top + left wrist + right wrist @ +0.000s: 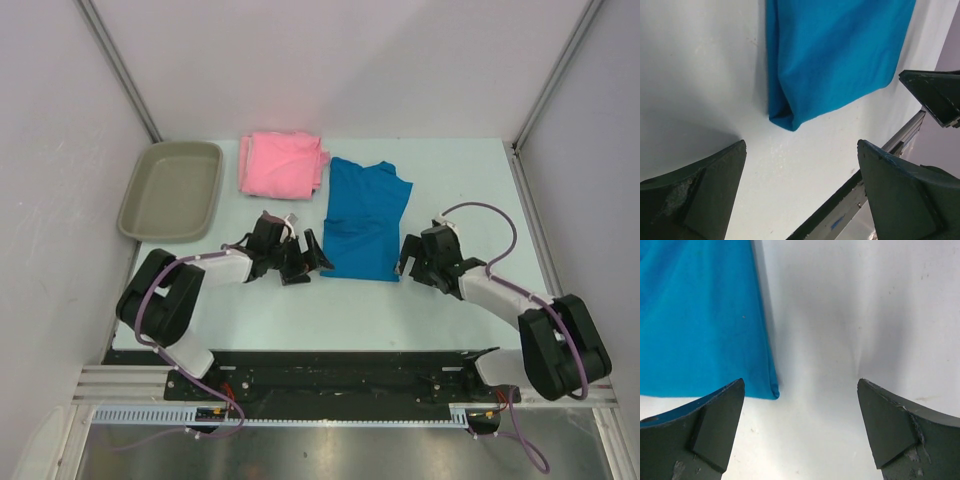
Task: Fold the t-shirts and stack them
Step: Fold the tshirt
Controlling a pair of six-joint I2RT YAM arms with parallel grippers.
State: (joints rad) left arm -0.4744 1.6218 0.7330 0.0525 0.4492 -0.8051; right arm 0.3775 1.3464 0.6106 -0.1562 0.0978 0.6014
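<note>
Fingers (705,425) on both grippers stand spread wide and empty, the left gripper (305,265) and right gripper (412,265) flanking the near hem of the bright blue cloth t-shirt (365,215), folded lengthwise on the white table (360,310), apparently poised for a further fold. Beside its far left corner lies the folded light pink cloth t-shirt (282,165). Wrist views crop the blue cloth's far end.

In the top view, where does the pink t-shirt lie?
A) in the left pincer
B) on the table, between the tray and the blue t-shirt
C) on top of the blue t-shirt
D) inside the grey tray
B: the pink t-shirt lies on the table, with the tray to its left and the blue t-shirt to its right.
</note>
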